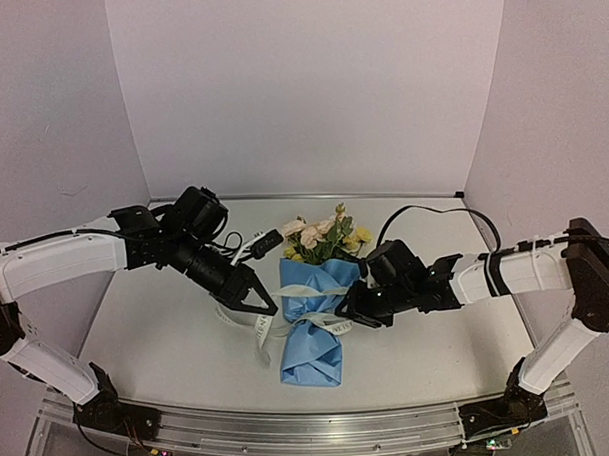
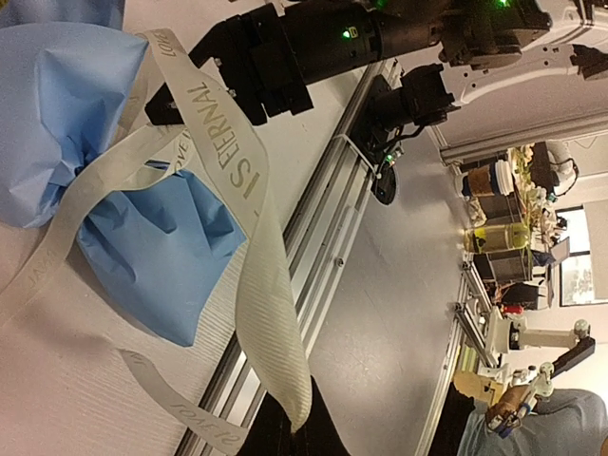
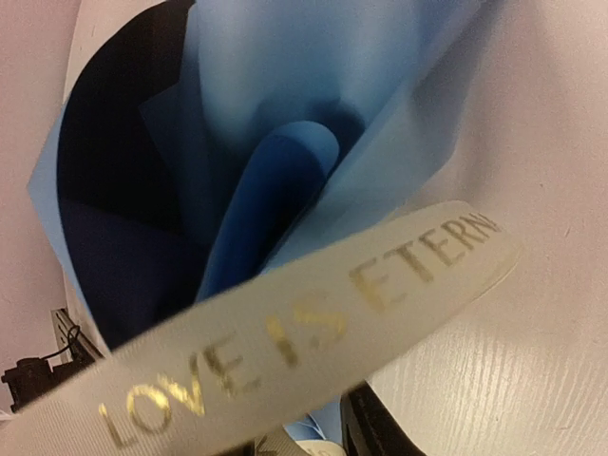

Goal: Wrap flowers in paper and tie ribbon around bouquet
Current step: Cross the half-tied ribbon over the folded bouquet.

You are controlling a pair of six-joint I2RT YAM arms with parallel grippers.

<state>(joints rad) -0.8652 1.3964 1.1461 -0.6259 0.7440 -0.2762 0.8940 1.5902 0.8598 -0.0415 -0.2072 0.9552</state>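
The bouquet [image 1: 310, 333] lies in the middle of the table [image 1: 158, 333], its flowers [image 1: 320, 235] pointing towards the back wall and the folded foot of the light blue paper [image 1: 314, 363] towards the arms. The wrapping looks done to me. The ribbon [image 1: 306, 318] already crosses the narrow waist of the cone, with loose lengths trailing onto the table on the left side, so I would say the tying is the step in hand and no knot shows yet. Close in on the left, the left gripper [image 1: 259, 298] points its tip down beside the waist. Its claw is pressed together, and from its wrist camera the wide ribbon runs straight down to its fingers, so it appears to be pinching one tail. On the other side the right gripper [image 1: 349, 311] sits right against the paper at the waist, with the lettered ribbon stretched across its camera. Whether its claw is apart or clamped on the band I cannot tell. Next, I reckon, each side needs a firm hold on a tail, then the two must cross and cinch without crushing the thin paper. Both arms reach in low from the sides, forearms nearly level and wrists angled inward towards each other.
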